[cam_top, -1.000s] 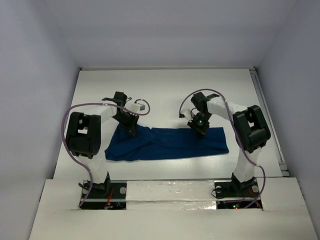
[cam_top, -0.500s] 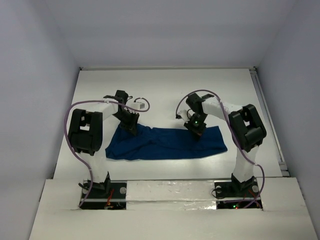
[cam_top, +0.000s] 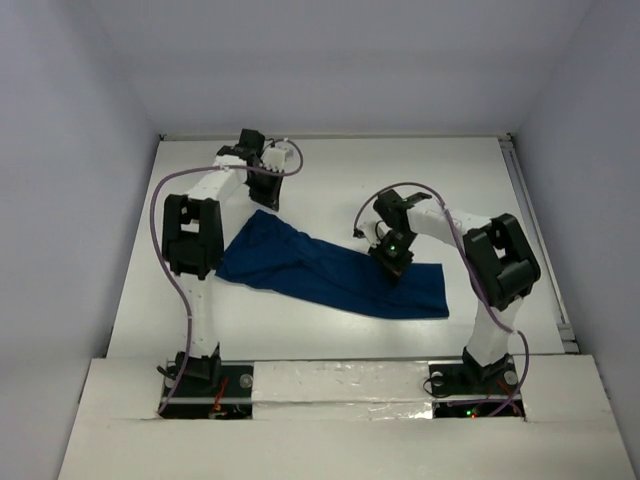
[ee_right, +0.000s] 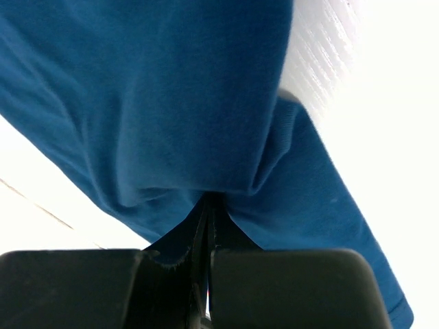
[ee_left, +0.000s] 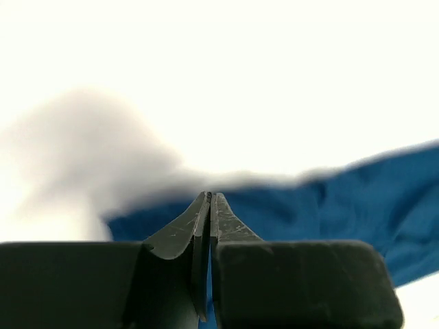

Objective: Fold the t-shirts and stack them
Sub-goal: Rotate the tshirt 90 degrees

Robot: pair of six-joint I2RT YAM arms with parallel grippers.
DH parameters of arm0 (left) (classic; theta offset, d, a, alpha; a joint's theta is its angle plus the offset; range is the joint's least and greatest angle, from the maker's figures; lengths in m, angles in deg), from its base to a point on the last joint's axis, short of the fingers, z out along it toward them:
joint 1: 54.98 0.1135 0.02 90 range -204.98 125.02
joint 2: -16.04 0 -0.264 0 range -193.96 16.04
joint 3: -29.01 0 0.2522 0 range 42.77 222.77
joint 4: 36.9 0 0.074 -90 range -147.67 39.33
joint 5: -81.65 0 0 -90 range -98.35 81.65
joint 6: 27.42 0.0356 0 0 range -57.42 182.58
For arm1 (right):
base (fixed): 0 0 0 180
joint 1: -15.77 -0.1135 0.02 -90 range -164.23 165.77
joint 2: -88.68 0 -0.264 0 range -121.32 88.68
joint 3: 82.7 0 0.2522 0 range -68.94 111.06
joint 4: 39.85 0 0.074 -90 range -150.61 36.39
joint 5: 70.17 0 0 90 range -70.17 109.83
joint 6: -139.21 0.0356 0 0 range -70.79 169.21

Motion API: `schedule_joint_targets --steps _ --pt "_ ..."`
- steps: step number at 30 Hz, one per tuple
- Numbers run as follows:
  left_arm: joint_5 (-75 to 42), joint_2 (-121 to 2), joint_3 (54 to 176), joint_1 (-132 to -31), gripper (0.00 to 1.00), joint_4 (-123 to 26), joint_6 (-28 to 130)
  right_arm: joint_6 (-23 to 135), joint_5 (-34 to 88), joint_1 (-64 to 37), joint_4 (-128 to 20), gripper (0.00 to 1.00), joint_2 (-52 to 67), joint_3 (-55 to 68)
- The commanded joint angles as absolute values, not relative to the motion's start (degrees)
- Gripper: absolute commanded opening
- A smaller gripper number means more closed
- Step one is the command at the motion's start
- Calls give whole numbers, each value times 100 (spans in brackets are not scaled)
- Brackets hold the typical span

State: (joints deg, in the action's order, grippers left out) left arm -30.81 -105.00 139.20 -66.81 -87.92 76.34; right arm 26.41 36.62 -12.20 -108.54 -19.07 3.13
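The navy t-shirt (cam_top: 330, 272) lies stretched in a slanting band on the white table (cam_top: 330, 165), running from upper left of centre down to the lower right. We see the left gripper (ee_left: 209, 197) pinched tight on its upper-left end. The right gripper (cam_top: 393, 262) is clamped on a gathered fold near its lower-right end.

The right gripper (ee_right: 208, 203) has its fingers (ee_right: 184, 238) pressed together on a puckered fold of the dark blue t-shirt (ee_right: 158, 103) (creases radiate from the pinch). White worktop (ee_right: 387, 116) shows at right.
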Motion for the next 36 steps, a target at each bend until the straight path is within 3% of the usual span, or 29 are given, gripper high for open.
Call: schedule_joint_targets --steps 1,7,9,12,13,14,15,18,19,20,21,27,36 --pt "-3032 -10761 15006 -6632 0 -9170 7410 2821 3986 -1288 -10704 0 -1609 269" --pt "-3654 -12036 17178 -6632 0 -10293 7435 3137 3777 -1288 -10442 0 -1460 269" --pt "-3840 -11810 17084 -6632 0 -10288 7558 3172 3348 -1288 -10248 0 -1006 216" --pt "-3798 -10642 15429 -6632 0 -9402 7734 3050 2855 -1288 -9800 0 -355 189" --pt "-3797 -10344 15152 -6632 0 -9034 7891 2962 2809 -1288 -9790 4 -274 233" --pt "-3823 -9827 14888 -6632 0 -8909 7980 2874 2791 -1288 -9738 22 -203 268" --pt "-3815 -9596 14372 -6580 0 -8768 8033 2734 2791 -1288 -9668 30 -37 286" --pt "-4034 -8682 13318 -6579 0 -8223 8182 2392 3386 -1341 -9632 42 87 435" --pt "-4052 -8453 13086 -6579 0 -8013 8209 2321 3537 -1341 -9676 38 96 479" --pt "-4139 -8059 12858 -6579 0 -7959 8331 2294 3651 -1402 -9711 7 53 506" --pt "-4192 -7890 12464 -6631 0 -7923 8419 2285 3800 -1464 -9746 0 -17 567" --pt "-4027 -7010 11266 -6745 0 -7871 8965 2310 3593 -2096 -9774 0 -896 402" --pt "-3639 -7545 10729 -6851 0 -7739 8728 3101 3038 -2616 -9474 0 -1679 770"
